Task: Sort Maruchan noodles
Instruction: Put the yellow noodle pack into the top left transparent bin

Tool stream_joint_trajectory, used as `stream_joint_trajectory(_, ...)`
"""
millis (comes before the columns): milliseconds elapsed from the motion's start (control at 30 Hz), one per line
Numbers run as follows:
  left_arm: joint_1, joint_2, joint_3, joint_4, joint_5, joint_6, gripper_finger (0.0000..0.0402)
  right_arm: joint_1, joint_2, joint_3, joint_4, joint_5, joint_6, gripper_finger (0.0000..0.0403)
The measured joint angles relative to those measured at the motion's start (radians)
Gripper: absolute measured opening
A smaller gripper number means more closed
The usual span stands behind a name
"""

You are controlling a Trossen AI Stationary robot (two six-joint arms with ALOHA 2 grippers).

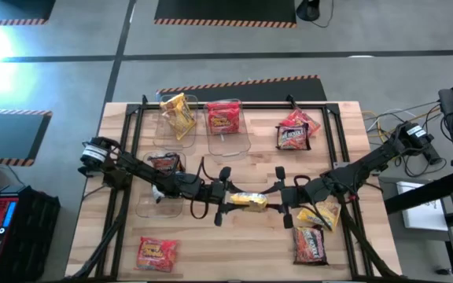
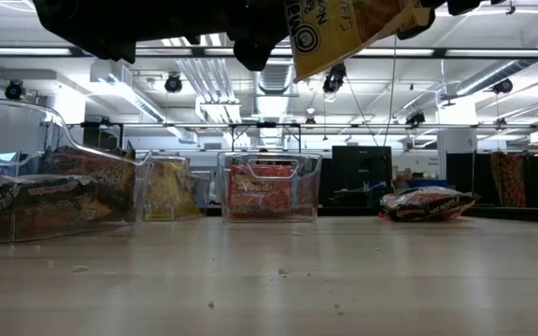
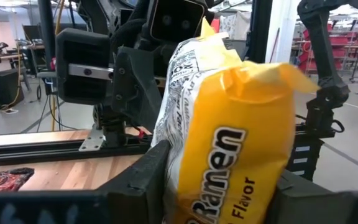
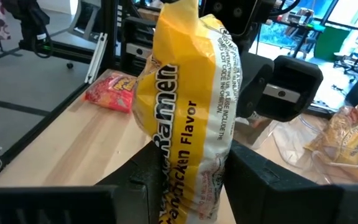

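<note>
A yellow Maruchan noodle packet (image 1: 248, 200) hangs in the air over the middle of the table, between my two grippers. My left gripper (image 1: 230, 198) reaches it from the table's left and is shut on its left end. My right gripper (image 1: 278, 203) comes from the right and is shut on its right end. In the low view the packet (image 2: 344, 33) shows high above the tabletop. Other packets lie in clear bins and loose on the table. My left gripper pinches the yellow packet's left end (image 3: 185, 180) between its two fingers, one on each flat face. The fingers point level, from the table's left, along the packet. The packet is lifted clear of the table. My right gripper pinches the packet's right end (image 4: 185, 186) between its two fingers, one on each flat face. The fingers come nearly level from the table's right, along the packet. The packet stands on edge, clear of the table.
Clear bins at the far left hold a yellow packet (image 1: 178, 114), a red one (image 1: 225, 118) and a dark one (image 1: 163, 163). Loose packets lie at the far right (image 1: 296, 130), near left (image 1: 157, 253) and near right (image 1: 311, 244), with a yellow one (image 1: 321, 214).
</note>
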Motion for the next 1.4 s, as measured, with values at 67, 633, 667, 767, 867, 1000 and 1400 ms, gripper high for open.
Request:
stream_joint_trajectory(67,0.0,0.0,0.0,-0.002,0.002,-0.004,0.0133,0.0,-0.001,0.0,-0.002,-0.005,0.011,0.0132)
stream_joint_trajectory(633,0.001,-0.01,-0.002,-0.069,-0.05,-0.026,0.0121,0.001,-0.132,0.192,-0.612,-0.004,0.383,0.021)
stream_joint_trajectory(667,0.004,-0.016,-0.002,-0.083,-0.062,-0.025,0.0121,0.001,-0.132,0.201,-0.641,-0.003,0.397,0.021)
stream_joint_trajectory(767,0.014,-0.053,-0.002,-0.161,-0.15,-0.01,0.012,0.001,-0.132,0.228,-0.713,-0.003,0.426,0.021)
stream_joint_trajectory(867,0.037,-0.124,-0.002,-0.3,-0.286,-0.002,0.012,0.001,-0.132,0.246,-0.771,-0.003,0.449,0.021)
stream_joint_trajectory(1000,0.092,-0.262,0.0,-0.577,-0.432,-0.013,0.012,0.001,-0.131,0.254,-0.816,-0.003,0.454,0.021)
stream_joint_trajectory(1400,0.442,-0.641,0.0,-1.306,-0.547,-0.108,0.0121,0.0,-0.129,0.236,-0.818,-0.003,0.452,0.0209)
